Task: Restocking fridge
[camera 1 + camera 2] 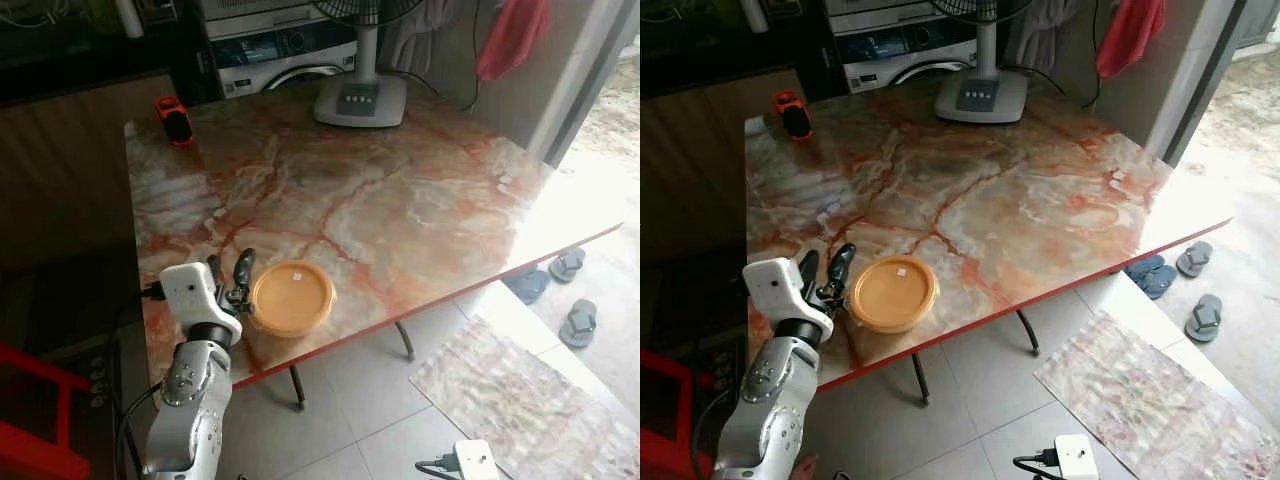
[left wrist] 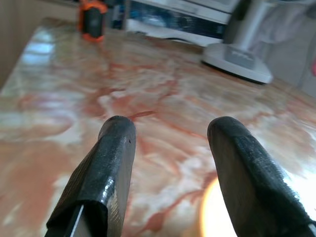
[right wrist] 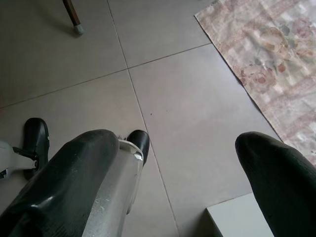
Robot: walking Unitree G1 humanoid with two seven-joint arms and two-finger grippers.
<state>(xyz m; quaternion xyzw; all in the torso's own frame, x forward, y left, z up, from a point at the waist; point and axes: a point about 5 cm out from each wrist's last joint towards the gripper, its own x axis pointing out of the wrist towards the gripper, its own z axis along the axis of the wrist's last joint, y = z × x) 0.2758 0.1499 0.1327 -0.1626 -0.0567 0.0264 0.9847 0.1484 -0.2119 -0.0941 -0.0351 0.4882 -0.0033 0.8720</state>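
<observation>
— Left gripper [image 1: 228, 272] is up at the table's near edge, fingers spread with nothing between them, just beside the tub [image 1: 292, 297]. Why there?

— Lining up, I'd say. The tub (orange lid, round, low) sits flat on the table [image 1: 400, 210] close to the near edge, within reach without leaning. In the left wrist view the two fingers [image 2: 111, 163] point out across the marble, and an orange glow shows at the inner side of one, so the tub is off to the side, not yet between them.

— So no hold yet?

— None. It likely needs to swing toward the tub and straddle the rim.

— And the right gripper [image 3: 163, 177]?

— Hanging idle, parted, aimed at the floor [image 3: 187, 89] near a mat [image 3: 266, 54].

— Anything else on the table?

— A fan [image 1: 360, 95] and a small orange gadget [image 1: 174, 118], both at the far side, well apart from the tub.
</observation>
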